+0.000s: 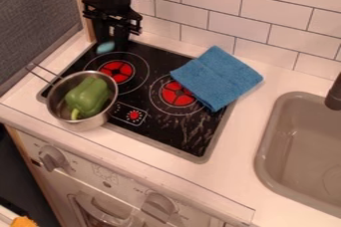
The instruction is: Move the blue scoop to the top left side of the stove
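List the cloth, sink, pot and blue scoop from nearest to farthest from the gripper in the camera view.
1. Blue scoop, just below the gripper
2. Pot, lower left
3. Cloth, right of the gripper
4. Sink, far right

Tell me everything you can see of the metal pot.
The pot is round, lidless and silvery, apparently metal, with a handle of two thin rods pointing to the picture's upper left. It sits upright at the stove's front left corner, overlapping the edge in view. A green pepper rests inside.
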Robot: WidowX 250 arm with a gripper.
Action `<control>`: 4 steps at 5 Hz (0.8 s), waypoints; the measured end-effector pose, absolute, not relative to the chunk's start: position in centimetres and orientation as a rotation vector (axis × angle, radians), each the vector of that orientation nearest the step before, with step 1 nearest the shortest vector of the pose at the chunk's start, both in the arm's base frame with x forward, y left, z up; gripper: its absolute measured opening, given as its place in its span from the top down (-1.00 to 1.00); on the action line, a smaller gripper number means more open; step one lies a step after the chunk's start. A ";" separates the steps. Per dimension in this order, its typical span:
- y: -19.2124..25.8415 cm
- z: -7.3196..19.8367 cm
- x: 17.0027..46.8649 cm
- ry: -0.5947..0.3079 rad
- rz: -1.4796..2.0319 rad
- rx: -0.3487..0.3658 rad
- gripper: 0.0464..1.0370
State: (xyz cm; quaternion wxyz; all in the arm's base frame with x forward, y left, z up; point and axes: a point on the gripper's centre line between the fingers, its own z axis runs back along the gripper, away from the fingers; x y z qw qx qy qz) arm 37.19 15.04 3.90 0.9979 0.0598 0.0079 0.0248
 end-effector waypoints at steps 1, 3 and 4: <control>15.5 3.7 37.1 0.007 0.040 0.119 -0.83; 14.2 5.4 36.3 -0.068 0.064 0.081 -0.93; 13.2 5.0 35.5 -0.064 0.106 0.042 -0.93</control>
